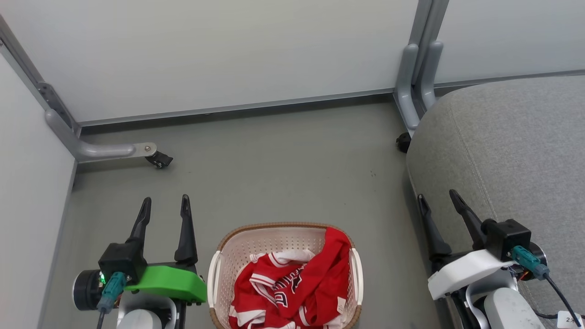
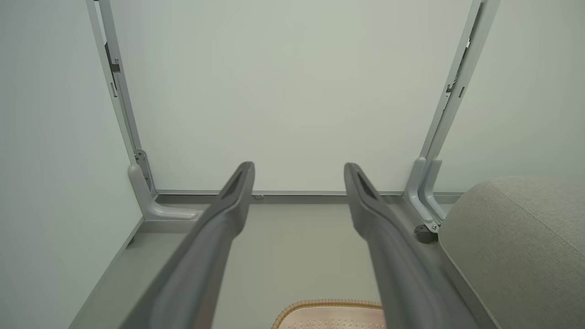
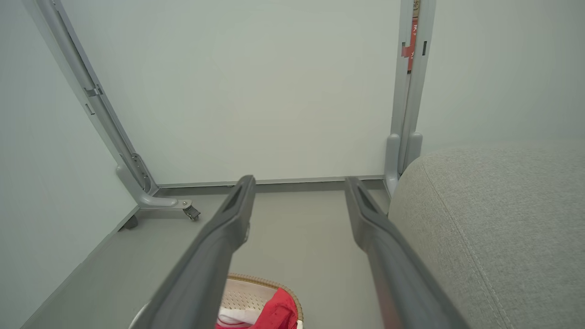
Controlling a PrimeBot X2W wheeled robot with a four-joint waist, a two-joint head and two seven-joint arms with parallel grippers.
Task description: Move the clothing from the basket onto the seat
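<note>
From the head camera I see my left gripper (image 1: pixel 165 199) at the lower left. Its two dark fingers are spread wide apart and point up the view with nothing between them, and it hangs over the grey floor (image 1: pixel 274 173) just to the left of the basket (image 1: pixel 256 246). My right gripper (image 1: pixel 436 195) is at the lower right, likewise wide open and holding nothing, its fingers showing against the near left edge of the seat (image 1: pixel 512 151). The basket stands on the floor between the two arms at the bottom middle of the view, with its near end cut off by the frame. The clothing (image 1: pixel 292 283) lies crumpled inside it: red fabric with white striped trim and a patch of black-and-white lettering. One red fold rides up the basket's right wall towards the brown rim. Neither gripper touches the basket or the clothing. The seat is a big grey cushion to the right of the basket, with a strip of floor between them. Pale partition panels (image 1: pixel 228 50) close off the far side and the left, and a grey metal foot (image 1: pixel 105 150) with a small black caster (image 1: pixel 159 160) rests on the floor at the far left. Through the left wrist camera the basket's woven rim shows at the bottom edge between the open fingers. Through the right wrist camera a bit of red cloth shows in the basket there too.
</note>
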